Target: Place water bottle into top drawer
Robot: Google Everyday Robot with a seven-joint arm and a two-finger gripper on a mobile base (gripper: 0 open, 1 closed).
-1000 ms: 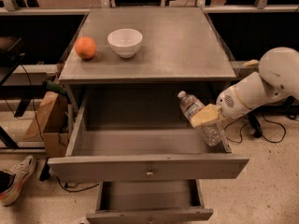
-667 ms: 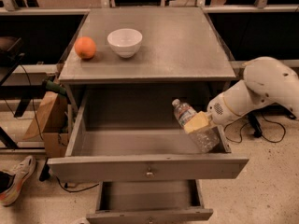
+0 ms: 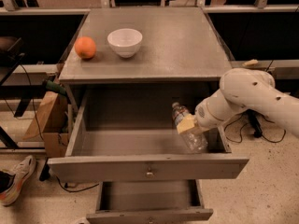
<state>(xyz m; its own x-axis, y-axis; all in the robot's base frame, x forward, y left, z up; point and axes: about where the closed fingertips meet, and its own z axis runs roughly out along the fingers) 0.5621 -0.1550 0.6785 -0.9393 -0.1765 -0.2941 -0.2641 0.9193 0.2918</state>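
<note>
Lower drawer [image 3: 149,203]: narrower and grey, pulled out nearest the camera; its front is cut off by the bottom edge.
Top drawer [image 3: 117,164]: wide, deep and grey, pulled well out, with 1 small metal knob [image 3: 149,173] at the front centre.
Water bottle [image 3: 196,141]: small, clear, crinkled plastic with a white cap. It is tilted, cap up and to the left, base down and to the right, inside the top drawer's right end near the right wall.
Gripper [image 3: 188,124]: closed around the bottle's middle, holding it.
Hard to tell: 1 yellowish pad [image 3: 186,123] crosses the bottle's front and covers most of the label band; the other finger is hidden behind the bottle. Whether the base touches the drawer floor cannot be made out.
Arm [image 3: 247,91]: white, reaching in from the right, cut off by the right edge.
Tabletop [image 3: 177,45]: 1 white bowl [image 3: 124,41] and, just to its left, 1 orange [image 3: 85,47].
</note>
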